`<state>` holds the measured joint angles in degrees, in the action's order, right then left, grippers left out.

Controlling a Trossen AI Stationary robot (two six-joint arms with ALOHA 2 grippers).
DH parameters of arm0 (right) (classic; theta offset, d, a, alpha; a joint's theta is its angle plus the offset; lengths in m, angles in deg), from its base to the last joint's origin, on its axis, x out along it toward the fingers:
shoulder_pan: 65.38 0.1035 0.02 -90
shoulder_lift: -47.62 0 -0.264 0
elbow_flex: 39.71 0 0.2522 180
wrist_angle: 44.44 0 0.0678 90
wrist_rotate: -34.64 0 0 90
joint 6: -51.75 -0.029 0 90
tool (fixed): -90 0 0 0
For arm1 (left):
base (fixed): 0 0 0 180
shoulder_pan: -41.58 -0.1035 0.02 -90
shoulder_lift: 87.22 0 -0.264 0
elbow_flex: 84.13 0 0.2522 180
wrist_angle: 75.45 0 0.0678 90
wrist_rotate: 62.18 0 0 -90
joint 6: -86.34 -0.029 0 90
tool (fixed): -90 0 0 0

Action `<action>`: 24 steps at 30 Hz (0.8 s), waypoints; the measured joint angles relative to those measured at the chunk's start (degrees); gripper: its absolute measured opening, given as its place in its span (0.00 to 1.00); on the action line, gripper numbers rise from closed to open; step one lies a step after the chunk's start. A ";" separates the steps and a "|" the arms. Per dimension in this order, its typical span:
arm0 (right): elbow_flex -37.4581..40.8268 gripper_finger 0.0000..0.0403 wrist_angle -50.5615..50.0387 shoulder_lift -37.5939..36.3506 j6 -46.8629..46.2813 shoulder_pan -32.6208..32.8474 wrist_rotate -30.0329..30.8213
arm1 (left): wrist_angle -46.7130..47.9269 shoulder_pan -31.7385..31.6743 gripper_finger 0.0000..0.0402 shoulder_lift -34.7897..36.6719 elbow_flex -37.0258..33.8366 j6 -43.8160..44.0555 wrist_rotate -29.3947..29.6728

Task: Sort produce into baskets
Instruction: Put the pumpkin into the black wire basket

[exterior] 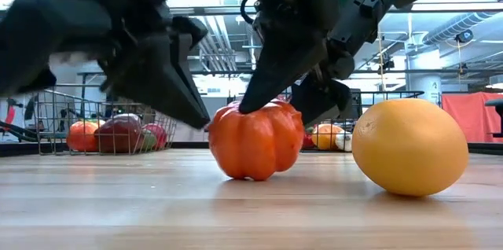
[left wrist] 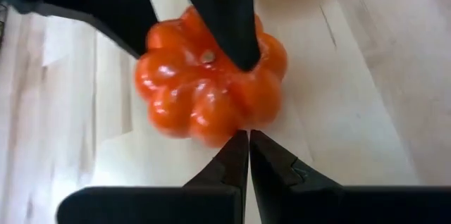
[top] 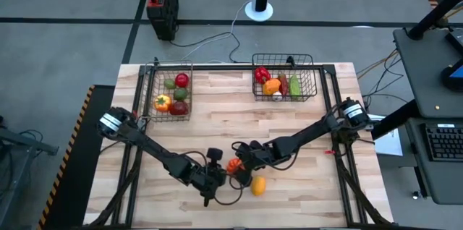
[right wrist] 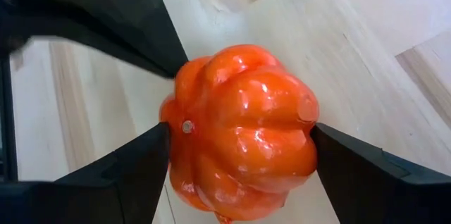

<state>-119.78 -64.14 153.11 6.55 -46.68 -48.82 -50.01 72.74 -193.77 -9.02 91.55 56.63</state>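
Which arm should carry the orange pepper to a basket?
Right. The right gripper already clamps the orange pepper between its fingers, while the left gripper sits shut beside it, holding nothing.

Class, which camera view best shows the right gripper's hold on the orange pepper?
The right wrist view: both fingers press opposite sides of the orange pepper, right gripper shut on it. The low view shows the fingers at its top. The left wrist view shows one finger across it. The high view shows it small, half hidden.
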 joint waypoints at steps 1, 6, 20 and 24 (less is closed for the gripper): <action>0.02 0.77 -0.46 -0.36 0.06 0.00 -0.12 | 0.34 0.16 0.00 0.64 0.00 0.00 0.06; 0.07 0.77 -2.61 -1.88 0.08 0.02 -0.12 | 4.62 1.06 0.00 4.80 0.04 0.07 0.06; 0.04 0.77 -4.22 -8.48 3.83 0.17 5.28 | 12.74 4.42 0.00 21.80 0.02 1.46 10.14; 0.04 0.77 -4.84 -12.07 8.41 0.44 10.98 | 12.95 5.91 0.00 25.78 -0.28 1.25 14.34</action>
<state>-119.73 -68.97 141.04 14.97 -46.24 -37.84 -37.06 78.65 -168.00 -9.31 92.80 70.97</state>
